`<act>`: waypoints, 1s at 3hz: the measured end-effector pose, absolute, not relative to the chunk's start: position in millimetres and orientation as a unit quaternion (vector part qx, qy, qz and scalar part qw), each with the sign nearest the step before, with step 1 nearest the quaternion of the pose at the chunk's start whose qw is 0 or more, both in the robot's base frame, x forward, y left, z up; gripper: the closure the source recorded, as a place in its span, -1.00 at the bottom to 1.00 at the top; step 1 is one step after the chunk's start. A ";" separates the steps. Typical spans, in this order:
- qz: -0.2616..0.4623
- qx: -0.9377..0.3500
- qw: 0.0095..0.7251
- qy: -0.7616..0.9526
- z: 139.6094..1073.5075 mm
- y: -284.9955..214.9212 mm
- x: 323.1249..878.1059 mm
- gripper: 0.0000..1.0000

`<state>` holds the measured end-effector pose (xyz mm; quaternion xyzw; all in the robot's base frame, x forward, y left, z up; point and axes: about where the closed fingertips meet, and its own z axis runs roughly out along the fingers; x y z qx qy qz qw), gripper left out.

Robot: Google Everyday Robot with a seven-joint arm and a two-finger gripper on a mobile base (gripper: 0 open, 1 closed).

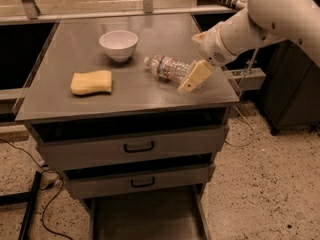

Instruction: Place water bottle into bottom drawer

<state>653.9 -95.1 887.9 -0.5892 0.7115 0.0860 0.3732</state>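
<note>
We see water bottle (169,68) lying on side, centre-right of worktop (125,96), cap pointing left. Gripper (195,77) at its base end; it is open, not gripping. We judge: centre on ribbed body before lifting toward bottom drawer (145,219), open at frame bottom.
</note>
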 end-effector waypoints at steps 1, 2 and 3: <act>0.082 -0.586 0.365 0.719 875.5 -93.9 662.8 -1.00; 0.080 -0.582 0.354 0.727 863.6 -92.6 668.9 -1.00; 0.088 -0.584 0.340 0.732 856.2 -92.2 673.0 -1.00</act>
